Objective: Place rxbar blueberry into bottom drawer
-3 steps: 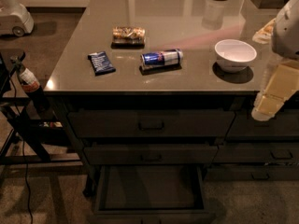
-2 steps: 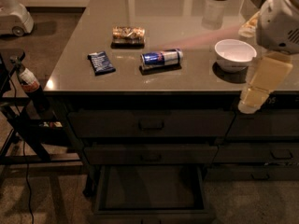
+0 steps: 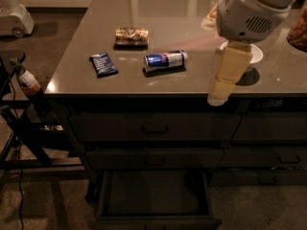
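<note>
The grey tabletop (image 3: 96, 23) fills the upper view, capping a dark cabinet (image 3: 268, 128) with stacked drawers; the robot's white arm housing (image 3: 252, 8) looms over the right side of the tabletop; the bottom drawer (image 3: 153, 193) of the centre stack stands pulled open, its dark flat inside bare, while the two handled drawers above it are closed; the pale claw (image 3: 218, 95) hangs down from the housing, its tip in front of the tabletop's front edge, right of the can, and whether it is wide or narrow I cannot tell; a white bowl (image 3: 255, 54) sits partly hidden behind it; a blue-and-silver can (image 3: 165, 60) lies on its side near mid-tabletop; a brownish crinkly packet (image 3: 131, 35) lies behind the can; the rxbar blueberry (image 3: 103, 64) lies flat on the tabletop, left of the can and apart from it, well away from the claw.
</note>
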### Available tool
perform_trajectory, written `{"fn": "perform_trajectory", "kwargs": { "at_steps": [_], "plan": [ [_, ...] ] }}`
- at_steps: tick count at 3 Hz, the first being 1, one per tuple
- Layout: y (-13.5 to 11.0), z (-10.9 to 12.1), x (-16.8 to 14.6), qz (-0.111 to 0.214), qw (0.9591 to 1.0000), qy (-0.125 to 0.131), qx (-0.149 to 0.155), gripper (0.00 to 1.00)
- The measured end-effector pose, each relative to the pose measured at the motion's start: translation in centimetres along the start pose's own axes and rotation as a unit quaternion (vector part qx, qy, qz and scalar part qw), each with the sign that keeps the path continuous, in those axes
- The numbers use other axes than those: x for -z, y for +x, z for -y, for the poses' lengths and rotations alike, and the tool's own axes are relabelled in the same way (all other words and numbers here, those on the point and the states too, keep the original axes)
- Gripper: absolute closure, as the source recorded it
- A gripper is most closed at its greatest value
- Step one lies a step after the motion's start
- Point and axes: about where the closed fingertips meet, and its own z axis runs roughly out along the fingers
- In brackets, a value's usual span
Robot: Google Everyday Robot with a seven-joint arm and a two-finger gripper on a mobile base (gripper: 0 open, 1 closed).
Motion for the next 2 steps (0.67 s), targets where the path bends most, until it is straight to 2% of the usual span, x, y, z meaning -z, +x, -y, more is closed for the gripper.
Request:
{"fn": "perform_trajectory", "kwargs": {
  "at_steps": [1, 2],
  "plan": [
    [-0.3, 0.1, -0.1, 0.008, 1.0, 0.005, 0.002, 0.0],
    [-3.0, 0.7, -2.6, 0.038, 0.999, 0.001, 0.025, 0.0]
  ]
}}
